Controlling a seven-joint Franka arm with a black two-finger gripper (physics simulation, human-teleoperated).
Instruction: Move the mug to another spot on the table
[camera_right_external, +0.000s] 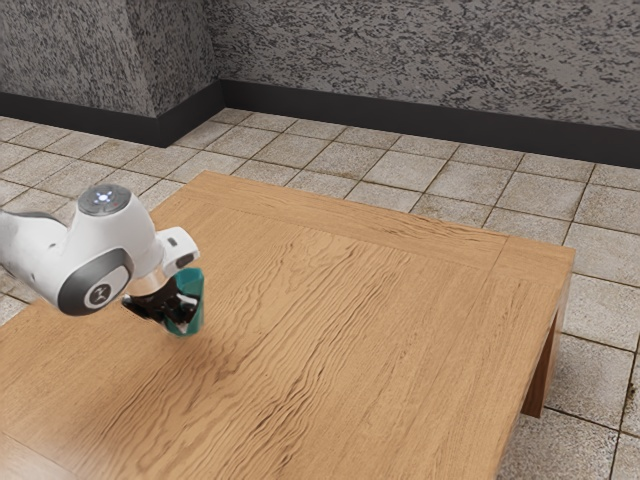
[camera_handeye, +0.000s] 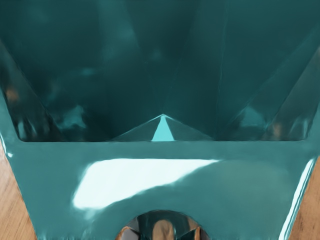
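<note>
A teal mug (camera_right_external: 194, 287) stands near the table's edge at the exterior view's left, leaning slightly. My black gripper (camera_right_external: 178, 308) comes in from the left and is shut on the mug, with one dark finger crossing its near side. A soft shadow lies on the wood just under and to the right of the mug's base. In the wrist view the glossy teal mug (camera_handeye: 160, 85) sits right under my hand, with its inside walls and a bright glare on its rim. Slivers of the wooden table (camera_handeye: 10, 205) show at both sides of it.
The wide wooden table (camera_right_external: 380, 330) stretches to the exterior view's right, with bare planks from the mug to its far edge (camera_right_external: 560, 260). Tiled floor and rough grey walls surround it.
</note>
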